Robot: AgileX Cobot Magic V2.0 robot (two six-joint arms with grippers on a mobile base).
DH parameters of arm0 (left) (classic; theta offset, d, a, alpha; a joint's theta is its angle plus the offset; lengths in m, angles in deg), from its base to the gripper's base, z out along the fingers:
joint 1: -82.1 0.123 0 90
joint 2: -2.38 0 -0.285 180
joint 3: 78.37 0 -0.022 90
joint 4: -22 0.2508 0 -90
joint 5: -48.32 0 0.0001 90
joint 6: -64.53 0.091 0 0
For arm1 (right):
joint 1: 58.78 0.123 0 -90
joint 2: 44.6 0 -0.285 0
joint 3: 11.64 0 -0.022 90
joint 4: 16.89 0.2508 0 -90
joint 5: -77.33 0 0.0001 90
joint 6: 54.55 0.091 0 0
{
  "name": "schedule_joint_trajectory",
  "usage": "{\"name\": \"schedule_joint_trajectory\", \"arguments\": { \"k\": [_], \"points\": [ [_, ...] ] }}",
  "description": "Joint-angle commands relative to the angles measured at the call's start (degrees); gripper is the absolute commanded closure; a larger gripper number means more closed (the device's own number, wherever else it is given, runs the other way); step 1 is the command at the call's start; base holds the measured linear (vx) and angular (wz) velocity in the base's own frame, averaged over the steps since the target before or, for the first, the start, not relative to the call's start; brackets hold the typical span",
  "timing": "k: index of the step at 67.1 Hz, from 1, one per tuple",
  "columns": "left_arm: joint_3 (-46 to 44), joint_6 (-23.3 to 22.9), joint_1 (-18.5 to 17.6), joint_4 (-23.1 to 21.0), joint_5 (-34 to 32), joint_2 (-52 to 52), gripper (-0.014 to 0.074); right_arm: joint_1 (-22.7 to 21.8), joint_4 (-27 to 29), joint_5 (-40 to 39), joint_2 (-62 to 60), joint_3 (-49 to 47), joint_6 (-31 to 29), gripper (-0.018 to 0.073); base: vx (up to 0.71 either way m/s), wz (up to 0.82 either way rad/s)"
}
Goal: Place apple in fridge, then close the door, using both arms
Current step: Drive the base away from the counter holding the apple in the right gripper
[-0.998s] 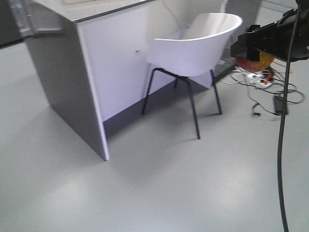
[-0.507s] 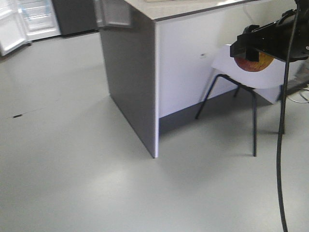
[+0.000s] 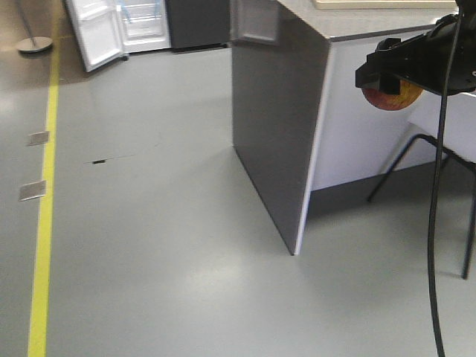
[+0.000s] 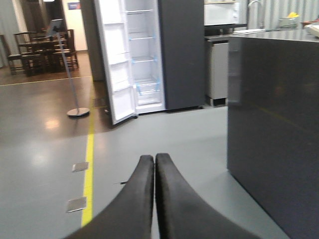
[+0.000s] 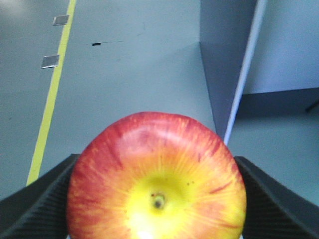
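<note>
1. Right wrist view shows the apple [image 5: 157, 184] filling the lower middle of the frame with its stem dimple towards the camera. It is pinched on its left and right flanks between the ribbed black pads [image 5: 45, 204] of the right gripper [image 5: 157, 159].
2. I judge the apple firm and fairly dense, with smooth waxy skin. It will not deform under the pads, but being round it could twist or slip out if the squeeze is light. It would bruise if the squeeze is hard.
3. The hold looks well placed, since the pads meet the fruit across its widest part and their ribs add friction. A grip nearer the dimple or the base would tend to squirt it out.
4. In the exterior front view the apple hangs in the air under the gripper body, in front of the white side of the counter cabinet [image 3: 279, 134]. It is clear of the floor [image 3: 171, 245] and well apart from the fridge [image 3: 197, 22] at the floor's far edge.
5. In the left wrist view the left gripper [image 4: 154, 164] has its fingers pressed together and holds nothing. It points towards the fridge, where the door [image 4: 117, 74] stands swung open on a white interior with clear shelves.
6. On a flat shelf the apple may roll, so I would let go only once it rests with the dimple up or down.
</note>
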Motion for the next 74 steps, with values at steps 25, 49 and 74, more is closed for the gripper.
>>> {"name": "schedule_joint_trajectory", "arguments": {
  "k": [25, 49, 74],
  "points": [
    [0.9, -0.1, -0.2, -0.1, -3.8, 0.9, 0.0604, 0.1, 0.7, -3.9, -2.0, -1.8, -0.7, 0.0458, 0.11, 0.45],
    [0.9, -0.1, -0.2, -0.1, -3.8, 0.9, 0.0604, 0.1, 0.7, -3.9, -2.0, -1.8, -0.7, 0.0458, 0.13, 0.49],
    [0.9, -0.1, -0.2, -0.1, -3.8, 0.9, 0.0604, 0.1, 0.7, -3.9, -2.0, -1.8, -0.7, 0.0458, 0.14, 0.31]
  ]
}}
